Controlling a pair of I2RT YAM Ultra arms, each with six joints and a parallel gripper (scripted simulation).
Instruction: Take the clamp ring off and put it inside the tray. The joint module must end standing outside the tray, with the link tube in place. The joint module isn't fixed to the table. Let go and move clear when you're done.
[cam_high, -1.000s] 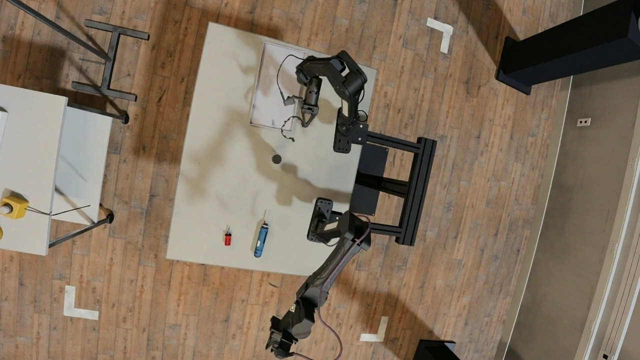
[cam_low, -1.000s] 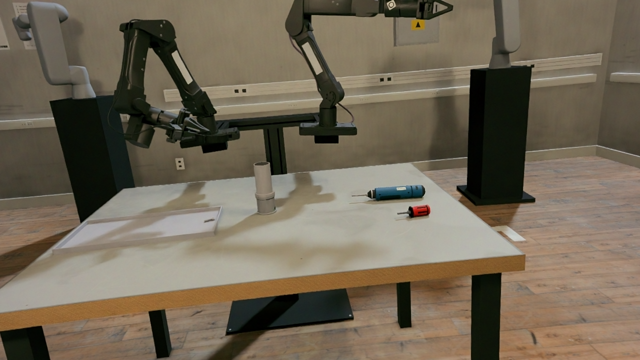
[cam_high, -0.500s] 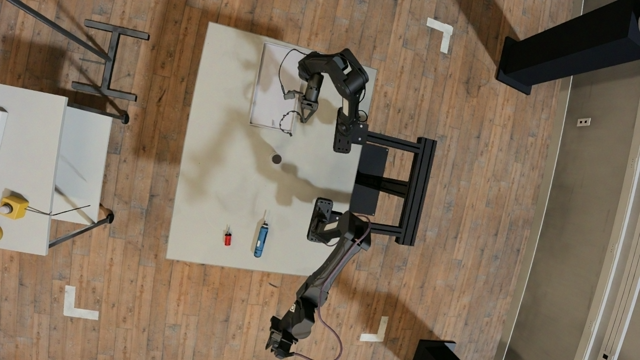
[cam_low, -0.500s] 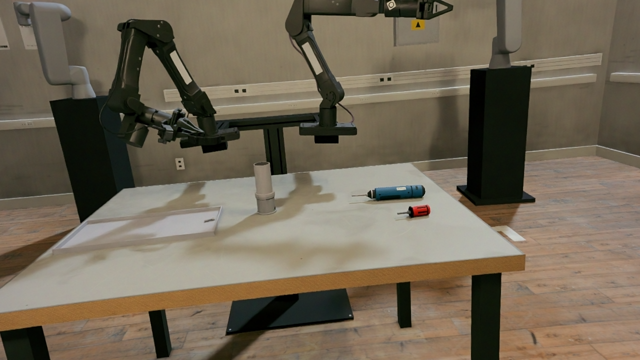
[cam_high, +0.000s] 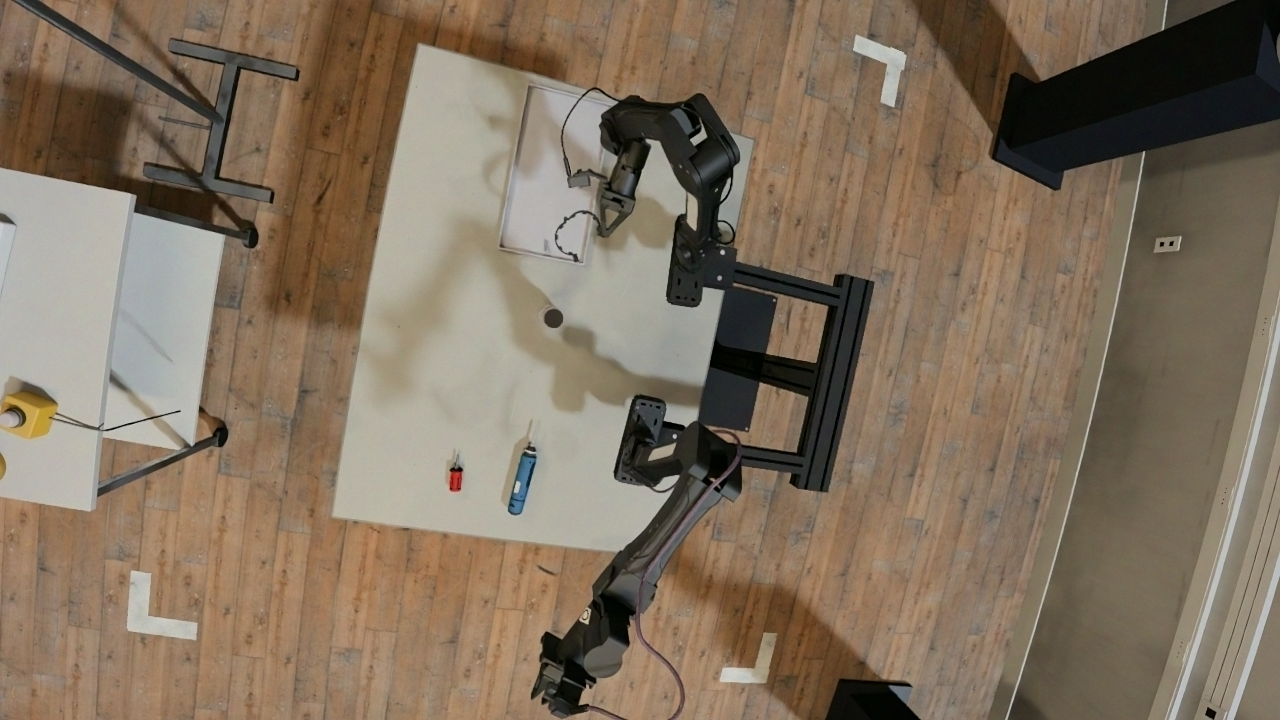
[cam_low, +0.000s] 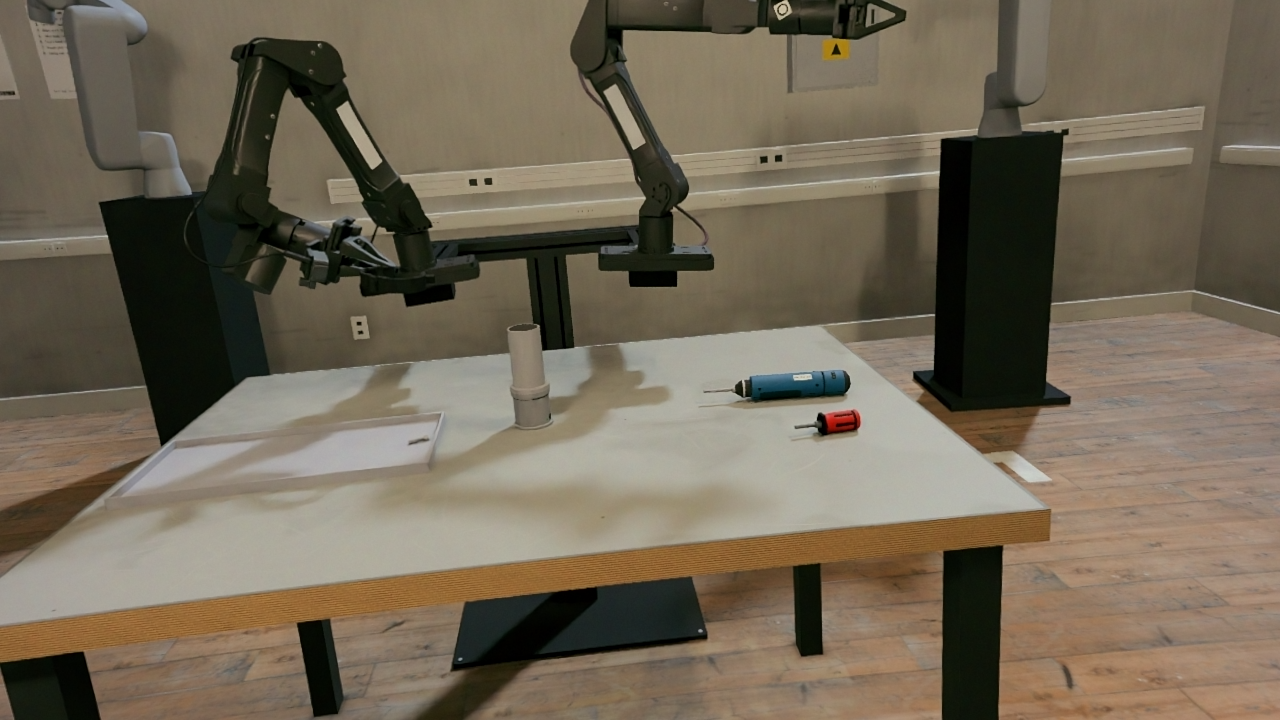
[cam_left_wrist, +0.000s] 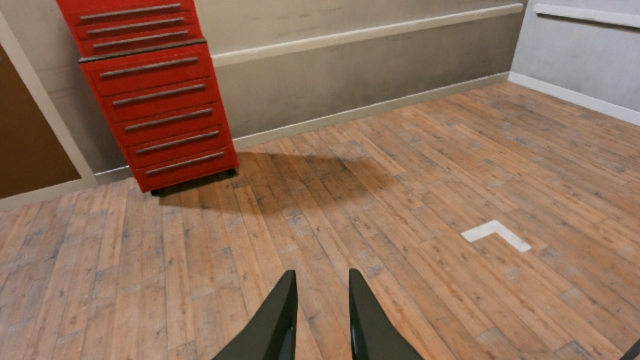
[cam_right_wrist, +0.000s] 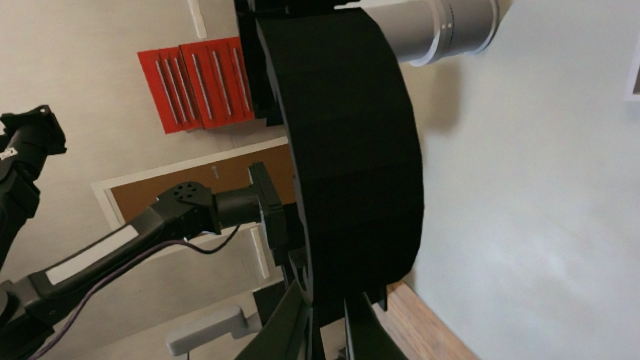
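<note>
Closest to the lens in the right wrist view, a dark, curved clamp ring (cam_high: 556, 236) (cam_right_wrist: 355, 150) is pinched in the right gripper (cam_high: 602, 232) (cam_low: 392, 265) (cam_right_wrist: 327, 280), raised over the tray (cam_high: 543, 257) (cam_low: 435, 444) (cam_right_wrist: 632, 75) corner as seen from the top. Outside the tray, the joint module (cam_low: 533, 411) (cam_right_wrist: 467, 25) stands upright, with the link tube (cam_high: 553, 317) (cam_low: 526, 358) (cam_right_wrist: 400, 30) in place. Well apart, the left gripper (cam_high: 537, 687) (cam_low: 903, 16) (cam_left_wrist: 322, 282) holds nothing, fingers slightly apart. Small hardware (cam_high: 546, 245) (cam_low: 418, 440) lies in the tray. A blue driver (cam_high: 521, 483) (cam_low: 796, 385) and red screwdriver (cam_high: 455, 478) (cam_low: 843, 421) lie on the table (cam_high: 429, 358) (cam_low: 626, 492).

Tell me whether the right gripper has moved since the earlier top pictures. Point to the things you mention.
Yes, the right gripper (cam_high: 603, 229) (cam_low: 390, 265) (cam_right_wrist: 327, 280) has moved up the top view, away from the joint module (cam_low: 532, 411) (cam_right_wrist: 472, 27).
</note>
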